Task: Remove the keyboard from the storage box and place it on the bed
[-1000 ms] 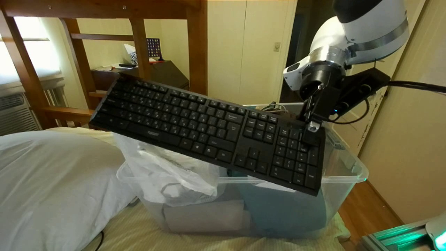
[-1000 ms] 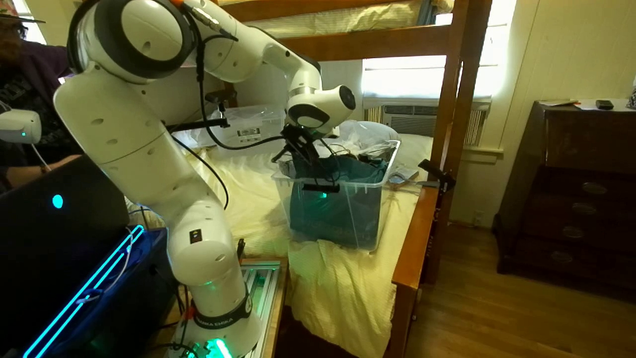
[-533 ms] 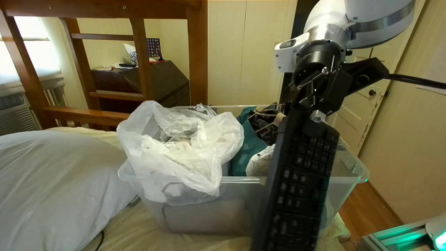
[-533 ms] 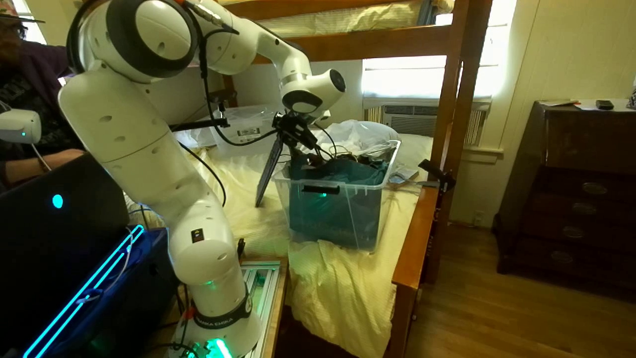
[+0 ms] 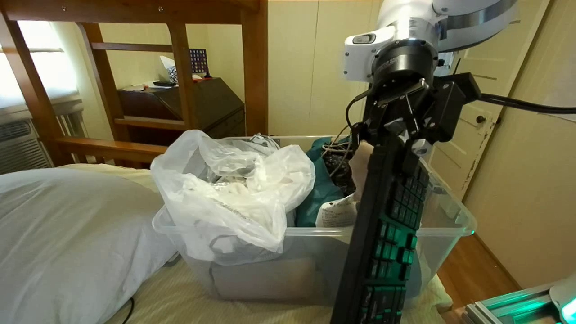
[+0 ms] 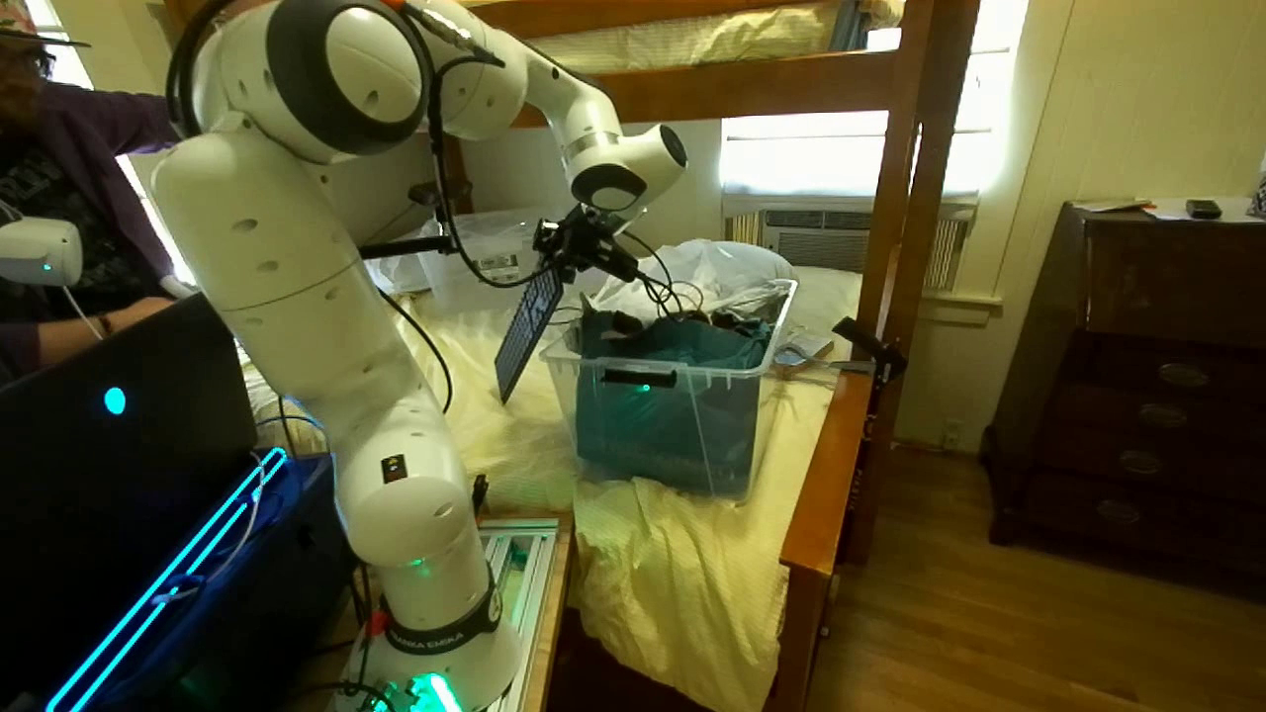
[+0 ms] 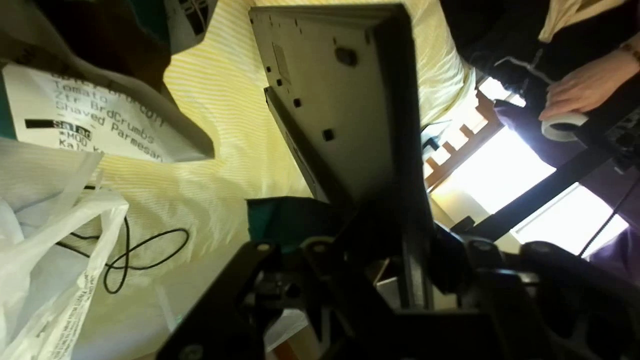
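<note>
keyboard (image 5: 381, 243) aslant below the fingers (image 5: 410, 163), upper end pinched between them, lower end beside the storage box (image 6: 673, 435)

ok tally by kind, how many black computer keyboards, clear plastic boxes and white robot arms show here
Long black computer keyboard: 1
Clear plastic storage box plus labelled clear plastic box: 2
White robot arm: 1
Total: 4

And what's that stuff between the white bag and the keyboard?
In an exterior view, teal cloth, crumpled black plastic and printed paper show between the white bag and the keyboard.
</note>
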### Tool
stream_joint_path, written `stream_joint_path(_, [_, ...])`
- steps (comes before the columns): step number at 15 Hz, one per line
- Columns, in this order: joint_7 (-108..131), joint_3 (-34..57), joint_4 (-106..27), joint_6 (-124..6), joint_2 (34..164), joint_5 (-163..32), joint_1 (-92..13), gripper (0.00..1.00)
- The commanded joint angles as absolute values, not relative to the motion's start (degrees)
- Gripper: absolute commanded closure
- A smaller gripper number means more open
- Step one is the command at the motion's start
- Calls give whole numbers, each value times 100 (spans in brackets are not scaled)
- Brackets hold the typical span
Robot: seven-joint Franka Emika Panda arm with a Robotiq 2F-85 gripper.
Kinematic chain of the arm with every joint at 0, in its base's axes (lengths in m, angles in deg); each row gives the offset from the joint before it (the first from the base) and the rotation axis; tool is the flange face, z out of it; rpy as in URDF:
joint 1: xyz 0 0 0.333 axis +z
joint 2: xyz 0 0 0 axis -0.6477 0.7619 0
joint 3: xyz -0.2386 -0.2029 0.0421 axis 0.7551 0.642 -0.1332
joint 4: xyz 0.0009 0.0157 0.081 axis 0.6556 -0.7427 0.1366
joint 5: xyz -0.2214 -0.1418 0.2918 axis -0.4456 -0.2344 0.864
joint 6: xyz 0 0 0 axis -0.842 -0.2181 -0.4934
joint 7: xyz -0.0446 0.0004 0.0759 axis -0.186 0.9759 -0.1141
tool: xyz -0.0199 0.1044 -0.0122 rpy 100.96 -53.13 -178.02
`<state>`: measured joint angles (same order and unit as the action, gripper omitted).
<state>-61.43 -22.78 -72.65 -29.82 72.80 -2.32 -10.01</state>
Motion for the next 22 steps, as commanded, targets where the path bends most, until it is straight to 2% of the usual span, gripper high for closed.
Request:
stream_joint_path(1, [-6327,-2428,-6507,-2732,7954,-991,-962,94])
stream_joint_path(7, [-6202,-2717,-5103,-2604,8979,-2829,-813,94])
stream_joint_path(15, [-6146,-2874,-2799,-1401,10527,-5023,-158,94])
stream_joint_path(21, [-5912,-2599,-2132,-817,10829,-5477,126,94])
stream_joint_path(22, [-5964,-2596,-2044,-865,10863,-5416,133,51])
